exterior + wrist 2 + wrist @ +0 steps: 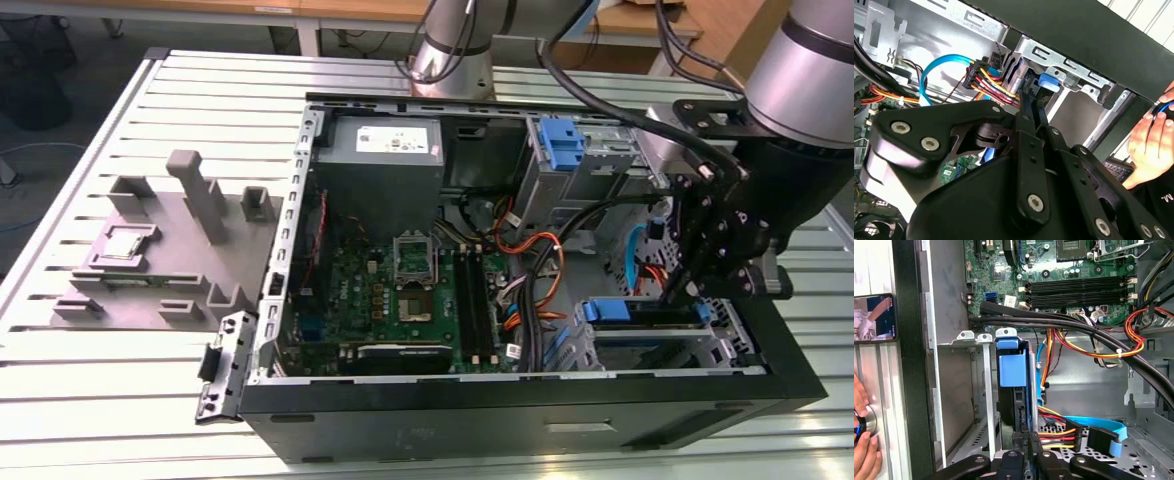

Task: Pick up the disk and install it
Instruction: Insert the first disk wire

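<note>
1. Gripper [1024,450] reaches down into the drive cage [667,340] at the open computer case's [534,410] front corner. In the first wrist view the two fingers [1017,440] stand nearly closed, above the rear edge of the disk [1013,375], not gripping it; only a thin slot between them, too thin for the drive.
2. Disk sits directly ahead of the fingertips, edge-on, running away from them into the cage slot. Blue bracket tab [1012,367] at the far end, beyond the fingers. In the second wrist view a smaller blue tab [1049,82], at the disk's other end, shows just past the fingertips, against the cage's metal rail.
3. Handling, by judgement: rigid, dense for its size, metal faces smooth and likely slippery; plastic bracket has some give. Shock-sensitive, so no knocking. Best held on the long side edges or bracket frame, clear of the connector end.
4. Beside the fingers: bundled power leads [1059,437] and a blue data cable [1104,427], near the grip.
5. Farther out: motherboard [1064,270]; a person's hand [864,440] outside the case wall.
</note>
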Tool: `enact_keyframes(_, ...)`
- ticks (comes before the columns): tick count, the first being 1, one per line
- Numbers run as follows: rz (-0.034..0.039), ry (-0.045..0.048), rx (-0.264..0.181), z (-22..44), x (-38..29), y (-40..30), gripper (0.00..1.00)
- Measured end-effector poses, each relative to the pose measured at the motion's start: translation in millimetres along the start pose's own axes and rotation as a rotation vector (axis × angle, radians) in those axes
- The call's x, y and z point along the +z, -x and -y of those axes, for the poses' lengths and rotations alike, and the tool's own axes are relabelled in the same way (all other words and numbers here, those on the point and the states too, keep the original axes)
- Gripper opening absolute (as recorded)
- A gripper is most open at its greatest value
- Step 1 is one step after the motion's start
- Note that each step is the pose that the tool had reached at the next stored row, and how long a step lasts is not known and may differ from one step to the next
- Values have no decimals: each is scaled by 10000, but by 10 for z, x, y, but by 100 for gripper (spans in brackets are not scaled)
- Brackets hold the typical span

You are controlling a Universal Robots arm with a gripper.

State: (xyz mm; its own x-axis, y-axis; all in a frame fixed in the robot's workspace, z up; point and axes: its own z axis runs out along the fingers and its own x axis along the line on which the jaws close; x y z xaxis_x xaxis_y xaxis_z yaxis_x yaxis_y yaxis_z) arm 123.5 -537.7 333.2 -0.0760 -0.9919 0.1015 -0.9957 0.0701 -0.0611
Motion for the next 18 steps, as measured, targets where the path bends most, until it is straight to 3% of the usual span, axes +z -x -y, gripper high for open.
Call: enact_keyframes(18, -2, 0, 0, -3, 55, 5, 16)
